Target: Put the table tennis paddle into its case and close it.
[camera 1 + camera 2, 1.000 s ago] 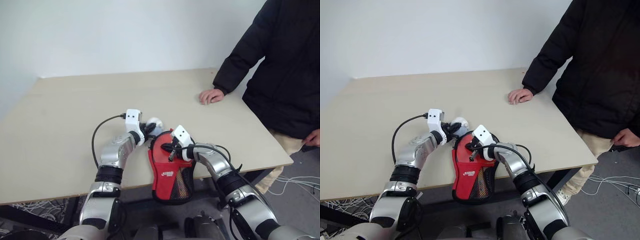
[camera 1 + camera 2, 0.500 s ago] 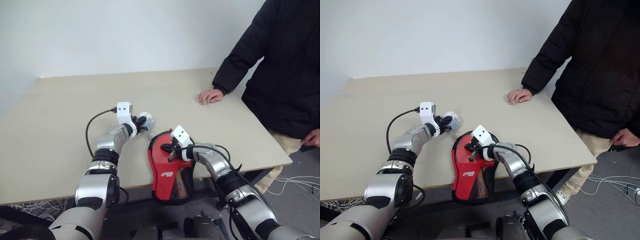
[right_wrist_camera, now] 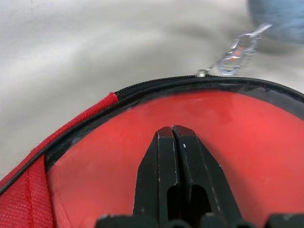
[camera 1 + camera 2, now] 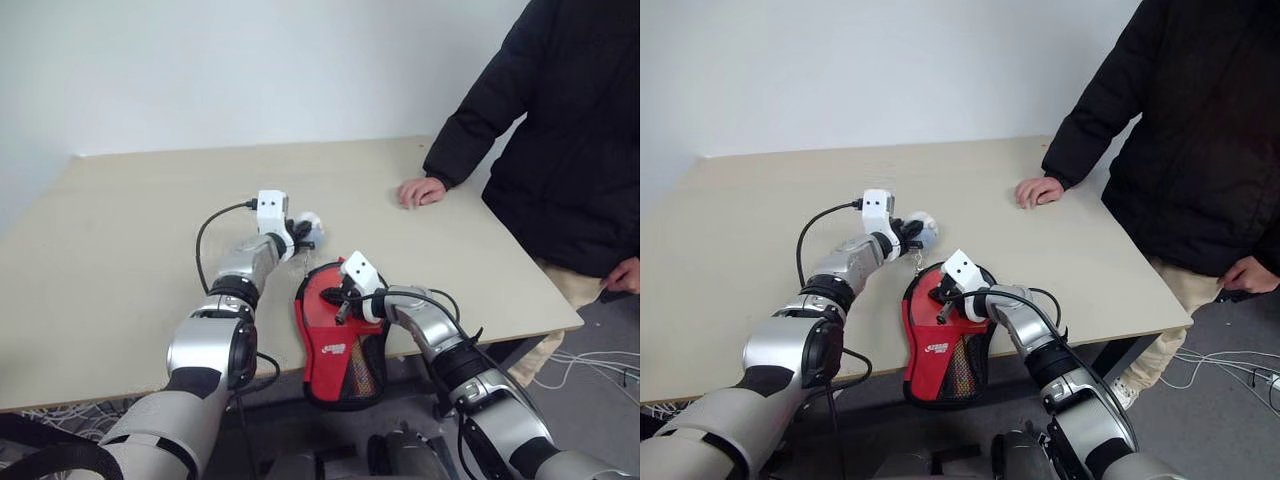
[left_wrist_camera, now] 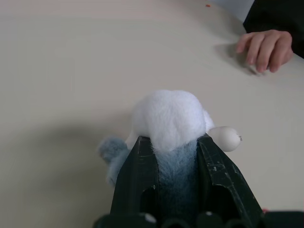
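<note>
Left gripper (image 5: pixel 178 156) is clamped on a fluffy grey-white toy (image 5: pixel 168 118) that I'm holding above the table (image 4: pixel 120 220), just far-left of the case (image 4: pixel 335 340). Right gripper (image 3: pixel 176 137) has its fingers pressed together, resting on the case's red side. That case hangs partly over the near table edge. The paddle is in the case. Someone's hand (image 4: pixel 422 190) rests on the far right of the table.
</note>
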